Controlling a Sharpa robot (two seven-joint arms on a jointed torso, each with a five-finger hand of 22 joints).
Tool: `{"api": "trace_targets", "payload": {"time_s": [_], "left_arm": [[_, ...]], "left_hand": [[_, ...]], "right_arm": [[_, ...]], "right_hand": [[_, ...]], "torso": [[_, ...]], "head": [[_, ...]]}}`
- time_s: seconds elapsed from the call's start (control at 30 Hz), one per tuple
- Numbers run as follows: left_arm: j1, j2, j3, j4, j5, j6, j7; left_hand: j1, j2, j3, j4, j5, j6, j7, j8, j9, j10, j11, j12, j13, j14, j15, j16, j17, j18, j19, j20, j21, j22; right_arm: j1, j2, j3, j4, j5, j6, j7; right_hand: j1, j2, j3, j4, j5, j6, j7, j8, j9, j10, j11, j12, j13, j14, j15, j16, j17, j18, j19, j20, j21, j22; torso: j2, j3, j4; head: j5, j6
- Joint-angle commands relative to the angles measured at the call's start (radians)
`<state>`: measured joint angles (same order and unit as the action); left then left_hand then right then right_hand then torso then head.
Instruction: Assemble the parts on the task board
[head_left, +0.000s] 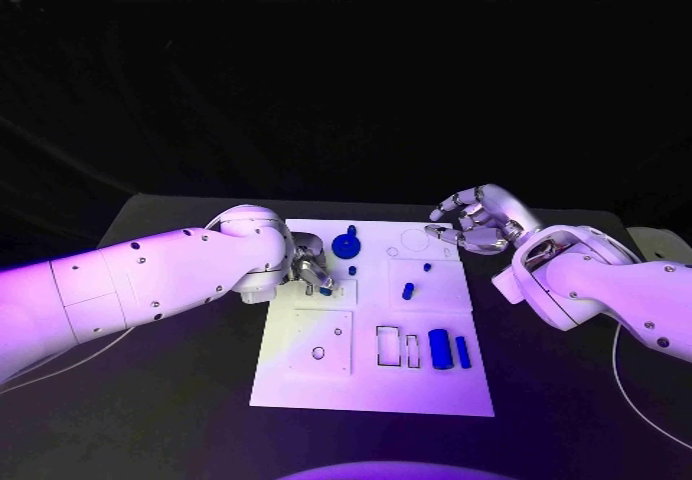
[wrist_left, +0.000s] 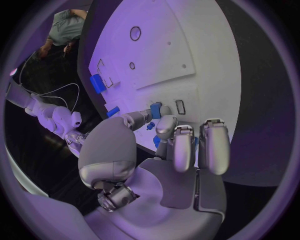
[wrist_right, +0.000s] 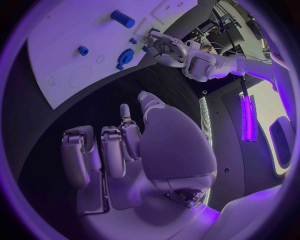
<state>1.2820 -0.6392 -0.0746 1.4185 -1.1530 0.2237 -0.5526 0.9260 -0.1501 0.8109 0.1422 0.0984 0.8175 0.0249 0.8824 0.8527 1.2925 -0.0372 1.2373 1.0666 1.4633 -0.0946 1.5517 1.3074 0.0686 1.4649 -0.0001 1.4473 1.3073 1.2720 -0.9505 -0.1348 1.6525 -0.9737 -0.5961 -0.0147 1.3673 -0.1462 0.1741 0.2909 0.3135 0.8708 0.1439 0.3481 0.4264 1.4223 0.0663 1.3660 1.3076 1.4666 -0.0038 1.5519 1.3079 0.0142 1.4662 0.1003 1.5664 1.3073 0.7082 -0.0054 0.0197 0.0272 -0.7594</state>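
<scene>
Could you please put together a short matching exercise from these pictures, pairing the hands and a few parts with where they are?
Things:
1. left hand
2. right hand
3. round blue part
4. two blue blocks

Places:
A. near the board's front edge
B. over the task board's left edge, touching a small blue part
C. beside the board's far right corner
D. far left area of the board

Pairs: 1-B, 2-C, 3-D, 4-A

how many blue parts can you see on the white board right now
7: a round gear, a small peg below it, two pegs mid-board, two bars, and one at the left hand. More may be hidden.
</scene>
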Motion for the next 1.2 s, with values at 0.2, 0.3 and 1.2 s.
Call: {"api": "trace_targets", "payload": {"time_s": [0.2,0.3,1.2], "left_arm": [[-0.005,0.006,-0.004,-0.001,0.017,0.034,-0.003],[-0.005,0.007,-0.004,-0.002,0.018,0.035,-0.003],[-0.005,0.012,-0.004,-0.011,0.024,0.039,-0.003]], "left_hand": [[-0.016,-0.003,-0.015,0.008,-0.006,0.008,0.003,-0.006,0.0,0.002,-0.004,0.007,0.002,0.102,-0.007,0.006,0.245,-0.019,0.034,-0.009,-0.004,0.013],[-0.02,-0.003,-0.02,0.013,-0.007,0.009,0.003,-0.006,0.0,0.003,-0.004,0.008,0.004,0.102,-0.007,0.007,0.246,-0.019,0.034,-0.009,-0.005,0.012],[-0.057,-0.006,-0.087,0.069,-0.017,0.02,0.002,-0.01,0.0,0.007,-0.004,0.014,0.006,0.103,-0.008,0.009,0.248,-0.019,0.035,-0.01,-0.005,0.015]], "right_arm": [[-0.001,0.0,0.0,0.001,-0.012,0.004,0.003],[-0.001,0.0,0.0,0.001,-0.012,0.004,0.003],[-0.001,-0.003,0.0,0.004,-0.01,0.0,0.004]], "right_hand": [[-0.015,0.0,0.006,0.0,0.003,-0.007,0.0,0.004,0.001,-0.004,-0.006,-0.005,0.104,0.092,-0.008,-0.004,0.215,-0.014,0.105,-0.007,0.004,0.263],[-0.017,0.0,0.005,0.0,0.003,-0.008,0.0,0.005,0.002,-0.004,-0.006,-0.004,0.105,0.092,-0.008,-0.004,0.214,-0.014,0.105,-0.007,0.004,0.263],[-0.049,-0.001,0.003,0.001,-0.016,-0.013,-0.001,0.01,0.006,-0.005,-0.006,-0.006,0.103,0.091,-0.008,-0.006,0.212,-0.014,0.105,-0.007,0.004,0.263]], "torso": [[-0.001,-0.0008,0.0008],[-0.001,-0.0003,0.0008],[-0.001,-0.0008,0.0009]], "head": [[-0.003,-0.004],[-0.003,-0.004],[-0.007,-0.007]]}}
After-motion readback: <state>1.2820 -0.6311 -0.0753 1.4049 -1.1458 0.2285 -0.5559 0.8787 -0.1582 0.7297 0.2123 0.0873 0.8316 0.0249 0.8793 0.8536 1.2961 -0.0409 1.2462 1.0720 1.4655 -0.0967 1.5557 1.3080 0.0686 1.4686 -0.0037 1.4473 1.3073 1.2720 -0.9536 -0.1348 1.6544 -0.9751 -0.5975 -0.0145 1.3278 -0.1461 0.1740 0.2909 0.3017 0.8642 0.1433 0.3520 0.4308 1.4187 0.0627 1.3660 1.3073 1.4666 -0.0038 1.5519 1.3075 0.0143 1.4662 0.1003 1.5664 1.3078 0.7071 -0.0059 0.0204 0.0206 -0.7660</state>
